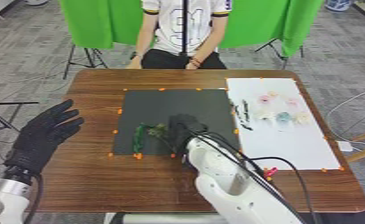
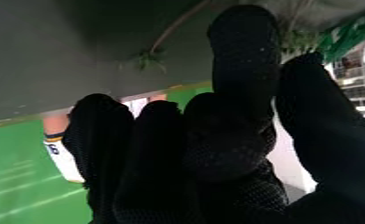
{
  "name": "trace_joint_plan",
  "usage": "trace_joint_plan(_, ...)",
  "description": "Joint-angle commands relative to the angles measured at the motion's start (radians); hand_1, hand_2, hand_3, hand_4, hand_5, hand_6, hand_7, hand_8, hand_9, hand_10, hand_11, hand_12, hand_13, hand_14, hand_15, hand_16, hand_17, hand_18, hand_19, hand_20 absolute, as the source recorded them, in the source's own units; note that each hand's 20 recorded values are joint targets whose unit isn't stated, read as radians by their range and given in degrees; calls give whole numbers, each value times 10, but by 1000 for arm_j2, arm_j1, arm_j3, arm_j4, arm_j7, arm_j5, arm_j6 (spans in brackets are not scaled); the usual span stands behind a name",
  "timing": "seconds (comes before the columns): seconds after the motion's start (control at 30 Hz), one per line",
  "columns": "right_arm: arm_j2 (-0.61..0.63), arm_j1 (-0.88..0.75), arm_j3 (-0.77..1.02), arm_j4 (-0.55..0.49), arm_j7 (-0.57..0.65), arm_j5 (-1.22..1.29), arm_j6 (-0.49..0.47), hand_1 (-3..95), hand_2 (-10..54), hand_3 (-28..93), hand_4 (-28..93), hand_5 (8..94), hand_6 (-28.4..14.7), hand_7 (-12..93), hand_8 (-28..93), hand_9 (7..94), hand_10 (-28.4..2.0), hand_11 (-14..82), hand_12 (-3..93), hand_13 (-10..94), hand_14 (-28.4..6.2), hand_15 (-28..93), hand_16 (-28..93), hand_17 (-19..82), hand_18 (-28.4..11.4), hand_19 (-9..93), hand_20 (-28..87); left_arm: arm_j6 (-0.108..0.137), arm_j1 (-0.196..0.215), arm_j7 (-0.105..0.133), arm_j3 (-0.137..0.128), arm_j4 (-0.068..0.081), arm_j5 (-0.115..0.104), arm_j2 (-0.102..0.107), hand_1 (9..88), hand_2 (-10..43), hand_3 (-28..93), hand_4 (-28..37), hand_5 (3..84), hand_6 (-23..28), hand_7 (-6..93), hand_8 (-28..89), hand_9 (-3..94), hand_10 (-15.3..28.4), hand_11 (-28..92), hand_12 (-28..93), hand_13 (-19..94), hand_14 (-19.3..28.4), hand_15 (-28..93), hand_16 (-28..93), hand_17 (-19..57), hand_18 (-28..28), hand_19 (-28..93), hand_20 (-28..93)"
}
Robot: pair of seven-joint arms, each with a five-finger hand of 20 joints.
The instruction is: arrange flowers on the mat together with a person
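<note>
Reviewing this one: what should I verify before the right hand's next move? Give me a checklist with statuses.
1. Right hand over the dark mat: ok.
2. Green foliage on the dark mat: ok, left of the right hand.
3. Left hand away from the foliage: ok, off to the mat's left.
4. Pale flowers on the dark mat: not ok, they lie on the white sheet.
5. Stem held by the right hand: cannot tell.
</note>
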Motion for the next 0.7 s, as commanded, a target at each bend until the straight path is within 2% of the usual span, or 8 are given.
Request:
trace_joint_plan(0.03, 6, -11, 45, -58, -1, 15, -3, 218, 62, 752, -187, 886, 24, 537, -104, 937, -68, 630, 353, 905, -67, 800, 334, 622, -215, 932, 730, 1, 17, 0, -1, 2, 0, -3, 263, -2, 704, -245, 346, 49, 157, -78, 303, 128, 190, 193, 253, 161, 286, 26, -70, 235, 471, 114)
trace_joint_plan(0.27, 37, -15, 37, -76, -20, 42, -96, 175, 128, 735, -189, 887, 20, 521, -101, 937, -75, 616, 358, 898, -75, 797, 338, 612, -220, 932, 732, 6, 24, 4, -5, -2, -1, -6, 263, -2, 704, -246, 346, 49, 157, -78, 303, 128, 190, 193, 252, 162, 286, 26, -70, 235, 472, 115)
trace_joint_plan(0.43, 37, -13, 20, -60, -14, 52, -147, 134, 206, 720, -198, 888, 15, 502, -98, 937, -78, 606, 361, 894, -79, 794, 339, 605, -222, 932, 730, -1, 11, 3, 0, 6, -1, -4, 262, -3, 705, -245, 345, 48, 157, -78, 303, 128, 189, 193, 253, 161, 286, 26, -70, 234, 471, 114)
trace_joint_plan(0.53, 36, -12, 15, -55, -9, 57, -166, 105, 256, 700, -204, 888, 12, 486, -96, 937, -81, 593, 361, 892, -80, 791, 341, 600, -224, 932, 726, -14, 9, -7, -4, 7, 5, -6, 262, -3, 705, -246, 345, 48, 157, -78, 303, 129, 189, 193, 253, 162, 287, 26, -70, 234, 471, 114)
trace_joint_plan(0.57, 36, -13, 17, -57, -7, 72, -171, 98, 262, 696, -205, 888, 12, 482, -96, 937, -82, 591, 361, 892, -81, 790, 341, 599, -224, 932, 725, -20, 9, -8, -6, 8, 5, -6, 262, -3, 704, -246, 345, 48, 158, -78, 303, 129, 188, 193, 253, 161, 286, 26, -70, 234, 470, 114)
trace_joint_plan(0.6, 32, -14, 20, -59, -2, 86, -177, 91, 268, 692, -206, 889, 11, 477, -96, 937, -82, 586, 361, 891, -81, 789, 341, 598, -226, 932, 725, -12, 14, 1, -3, 5, 1, 1, 262, -3, 704, -246, 345, 48, 158, -78, 304, 129, 188, 192, 253, 161, 285, 25, -70, 234, 470, 114)
trace_joint_plan(0.67, 30, -19, 21, -64, -14, 77, -177, 78, 278, 680, -209, 891, 8, 461, -95, 937, -83, 580, 361, 889, -80, 787, 342, 597, -226, 932, 724, -20, 18, -2, -8, 3, 10, -1, 262, -3, 704, -247, 345, 47, 157, -78, 306, 129, 189, 192, 253, 162, 285, 25, -71, 234, 468, 113)
trace_joint_plan(0.7, 28, -20, 22, -66, -15, 86, -177, 75, 281, 676, -210, 891, 8, 458, -94, 937, -83, 579, 361, 889, -79, 787, 341, 597, -226, 932, 724, -11, 16, 0, -4, 4, 7, 2, 262, -3, 704, -247, 344, 47, 156, -78, 309, 130, 189, 192, 253, 161, 285, 26, -72, 234, 467, 113)
